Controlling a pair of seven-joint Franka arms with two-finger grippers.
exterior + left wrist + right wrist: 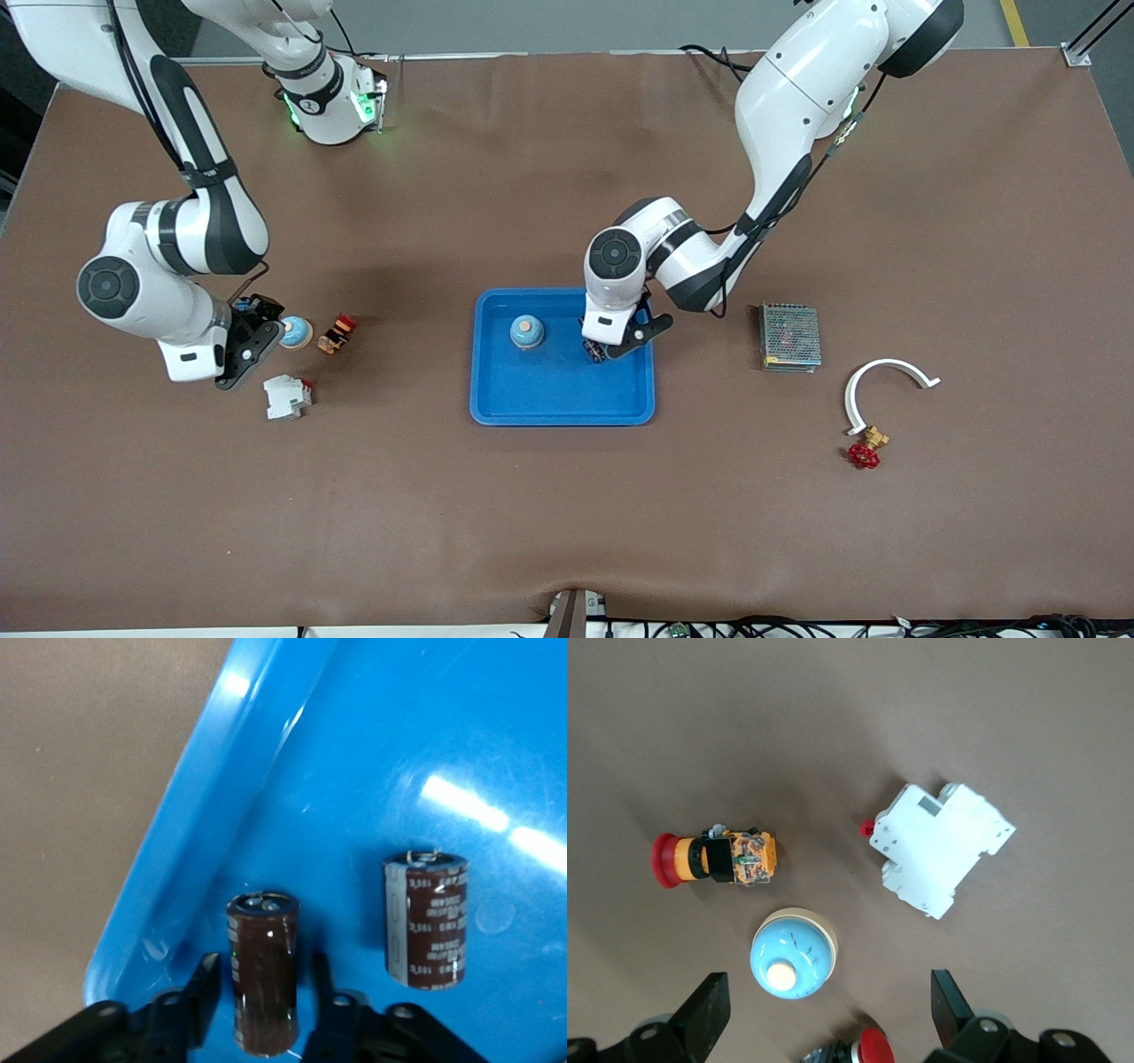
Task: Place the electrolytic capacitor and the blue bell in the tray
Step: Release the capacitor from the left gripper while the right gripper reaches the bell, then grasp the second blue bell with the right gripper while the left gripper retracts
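The blue tray point(563, 403) lies mid-table. A blue bell point(526, 332) stands in it. My left gripper point(620, 341) is low inside the tray at the left arm's end. In the left wrist view, my left gripper point(264, 967) is open, with a dark brown electrolytic capacitor point(262, 935) between its fingers and a small gap on each side. A second capacitor point(426, 920) lies beside it on the tray point(266, 753). My right gripper point(260, 337) is open above a second blue bell point(295, 332) point(793, 953) on the table; in the right wrist view, my right gripper point(828, 1014) has that bell just off its middle.
Near the second bell are a red and orange push button point(337, 334) point(713, 858), a white circuit breaker point(287, 396) point(939, 849) and another red button point(868, 1048). Toward the left arm's end lie a grey mesh box point(788, 337), a white curved part point(873, 381) and a brass valve point(866, 450).
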